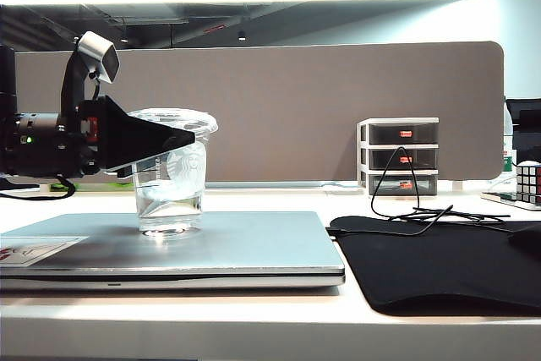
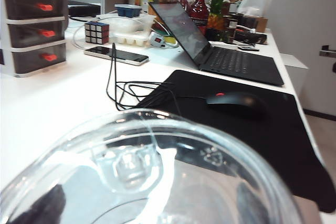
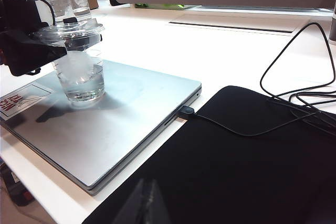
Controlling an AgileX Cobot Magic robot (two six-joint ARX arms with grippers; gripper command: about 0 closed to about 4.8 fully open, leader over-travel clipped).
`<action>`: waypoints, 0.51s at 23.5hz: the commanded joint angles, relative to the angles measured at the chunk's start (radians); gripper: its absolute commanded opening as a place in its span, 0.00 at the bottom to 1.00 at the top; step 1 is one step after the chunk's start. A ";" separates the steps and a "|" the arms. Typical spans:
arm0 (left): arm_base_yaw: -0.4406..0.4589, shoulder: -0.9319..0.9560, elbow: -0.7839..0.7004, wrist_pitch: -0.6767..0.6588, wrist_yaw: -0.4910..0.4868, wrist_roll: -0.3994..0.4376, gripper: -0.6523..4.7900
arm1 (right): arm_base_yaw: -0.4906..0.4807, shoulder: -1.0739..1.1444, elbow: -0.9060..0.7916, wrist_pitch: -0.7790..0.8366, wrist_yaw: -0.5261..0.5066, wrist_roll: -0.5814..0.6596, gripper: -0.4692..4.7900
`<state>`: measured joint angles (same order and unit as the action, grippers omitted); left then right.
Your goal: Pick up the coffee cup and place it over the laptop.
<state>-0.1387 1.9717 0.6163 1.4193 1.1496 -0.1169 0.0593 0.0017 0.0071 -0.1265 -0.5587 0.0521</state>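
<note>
Coffee cup [image 1: 172,177] stands upright on the closed laptop [image 1: 245,247], toward its 9 o'clock end in the exterior view. Left gripper [image 1: 161,143] is spread wide around the cup's rim. Right gripper [image 3: 148,205]: jaws shut, empty.

The coffee cup [image 1: 171,177] stands on the laptop [image 1: 220,247]. The left pincer [image 1: 190,138] flanks its rim. Right of the laptop lies the mat [image 1: 439,264], both on the worktop [image 1: 254,327].
</note>
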 commanded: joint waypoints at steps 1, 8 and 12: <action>0.000 -0.003 -0.014 0.011 -0.005 0.043 0.85 | 0.001 0.000 -0.006 0.010 -0.006 0.000 0.08; 0.001 -0.003 -0.014 0.011 0.030 0.060 0.97 | 0.001 0.000 -0.006 0.010 -0.005 0.000 0.08; 0.001 -0.003 -0.014 0.011 0.085 0.060 1.00 | 0.001 0.000 -0.006 0.010 -0.010 0.000 0.08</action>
<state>-0.1383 1.9720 0.6018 1.4178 1.2137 -0.0589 0.0593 0.0017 0.0071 -0.1265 -0.5594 0.0521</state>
